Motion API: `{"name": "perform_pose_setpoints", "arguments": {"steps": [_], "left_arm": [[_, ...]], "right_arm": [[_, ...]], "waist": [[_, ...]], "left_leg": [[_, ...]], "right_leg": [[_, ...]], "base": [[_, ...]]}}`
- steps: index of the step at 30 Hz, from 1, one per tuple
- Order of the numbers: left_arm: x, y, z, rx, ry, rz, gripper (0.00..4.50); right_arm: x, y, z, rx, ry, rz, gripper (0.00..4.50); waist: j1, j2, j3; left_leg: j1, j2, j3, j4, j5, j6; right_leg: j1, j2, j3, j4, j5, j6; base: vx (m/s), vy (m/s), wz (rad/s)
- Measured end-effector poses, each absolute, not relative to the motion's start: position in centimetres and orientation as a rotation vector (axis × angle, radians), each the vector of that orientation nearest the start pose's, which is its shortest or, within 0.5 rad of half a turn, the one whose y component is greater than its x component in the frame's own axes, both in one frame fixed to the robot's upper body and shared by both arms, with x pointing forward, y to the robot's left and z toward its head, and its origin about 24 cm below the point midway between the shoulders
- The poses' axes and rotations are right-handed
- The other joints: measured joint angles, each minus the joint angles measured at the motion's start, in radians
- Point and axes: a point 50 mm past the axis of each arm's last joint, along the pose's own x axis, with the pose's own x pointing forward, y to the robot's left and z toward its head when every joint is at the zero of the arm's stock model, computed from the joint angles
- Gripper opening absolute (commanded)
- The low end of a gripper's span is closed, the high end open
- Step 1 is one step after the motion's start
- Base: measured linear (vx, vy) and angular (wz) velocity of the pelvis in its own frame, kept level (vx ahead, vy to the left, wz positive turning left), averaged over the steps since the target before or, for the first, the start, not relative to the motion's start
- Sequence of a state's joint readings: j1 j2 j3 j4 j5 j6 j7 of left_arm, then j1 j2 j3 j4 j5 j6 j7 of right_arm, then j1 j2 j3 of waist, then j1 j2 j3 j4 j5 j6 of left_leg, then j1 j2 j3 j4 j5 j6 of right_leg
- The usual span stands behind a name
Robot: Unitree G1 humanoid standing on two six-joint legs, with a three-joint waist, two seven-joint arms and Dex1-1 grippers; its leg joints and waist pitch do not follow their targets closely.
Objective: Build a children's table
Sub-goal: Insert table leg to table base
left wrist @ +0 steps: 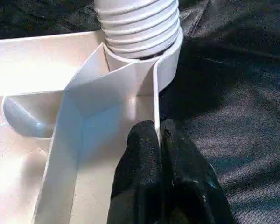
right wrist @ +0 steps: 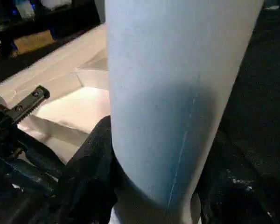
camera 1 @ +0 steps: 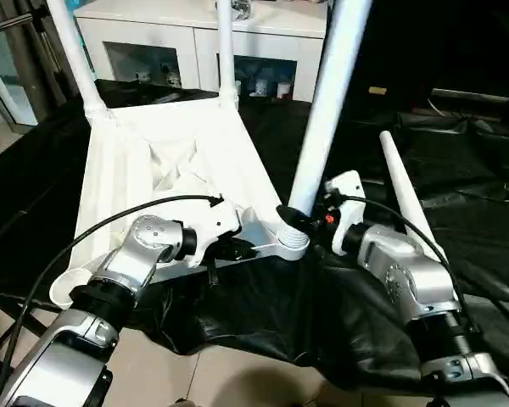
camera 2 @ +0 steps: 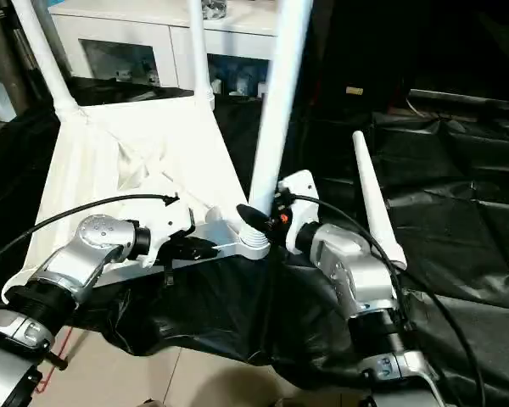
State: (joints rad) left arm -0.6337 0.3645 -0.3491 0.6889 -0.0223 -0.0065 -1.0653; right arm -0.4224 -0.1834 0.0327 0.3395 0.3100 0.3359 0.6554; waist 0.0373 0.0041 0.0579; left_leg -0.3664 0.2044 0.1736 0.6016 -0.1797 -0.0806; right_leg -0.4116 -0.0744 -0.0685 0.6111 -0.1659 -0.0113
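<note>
Left wrist view: the left hand (left wrist: pixel 161 154) is being kept clenched on the thin upright rim of the tabletop (camera 1: pixel 165 161), one black finger on each face of the wall, just beside the near corner socket (camera 1: pixel 293 244). That socket is being filled by the ribbed end of a leg (camera 1: pixel 327 110), whose long axis is being held nearly upright, leaning slightly away from the robot. The right hand (camera 1: pixel 301 222) is being wrapped around the base of this leg, just above the socket, so the leg is being grasped while the tabletop is being steadied from the other side. The tabletop is lying underside-up on black sheeting (camera 1: pixel 458 170). Two far legs (camera 1: pixel 72 51) are already standing in their sockets. A fourth leg (camera 1: pixel 405 191) is lying loose on the sheeting to the right, nearer the right arm. The near left corner socket (camera 1: pixel 68 287) is being left open.
</note>
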Motion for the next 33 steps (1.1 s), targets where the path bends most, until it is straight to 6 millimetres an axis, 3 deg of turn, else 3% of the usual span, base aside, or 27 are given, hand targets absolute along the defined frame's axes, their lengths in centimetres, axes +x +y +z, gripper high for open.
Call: {"name": "perform_pose_setpoints", "arguments": {"steps": [15,24,33], "left_arm": [[32.6,12.3,4.6,0.441,0.379,-1.261,0.0],[32.7,12.3,4.5,0.445,0.377,-1.261,0.0],[32.7,12.8,4.4,0.441,0.385,-1.244,0.0]], "right_arm": [[30.0,-13.6,3.6,0.298,0.121,0.684,1.89],[29.6,-13.5,4.0,0.087,0.098,0.747,1.89],[30.7,-12.6,4.8,-0.065,0.152,0.829,1.89]], "waist": [[0.004,0.006,-0.003],[0.003,0.007,-0.004],[-0.007,0.006,-0.004]], "left_leg": [[0.001,0.0,-0.001,0.0,0.0,0.0],[0.002,0.0,-0.001,-0.001,0.0,0.0],[0.002,-0.001,-0.002,-0.004,0.0,0.0]], "right_leg": [[0.004,-0.001,-0.001,-0.002,0.0,0.0],[0.006,-0.001,-0.001,-0.004,-0.001,0.001],[0.008,-0.001,-0.003,-0.015,-0.001,0.001]], "base": [[0.0,0.0,0.0],[0.0,0.0,0.0],[0.0,0.0,0.0]]}}
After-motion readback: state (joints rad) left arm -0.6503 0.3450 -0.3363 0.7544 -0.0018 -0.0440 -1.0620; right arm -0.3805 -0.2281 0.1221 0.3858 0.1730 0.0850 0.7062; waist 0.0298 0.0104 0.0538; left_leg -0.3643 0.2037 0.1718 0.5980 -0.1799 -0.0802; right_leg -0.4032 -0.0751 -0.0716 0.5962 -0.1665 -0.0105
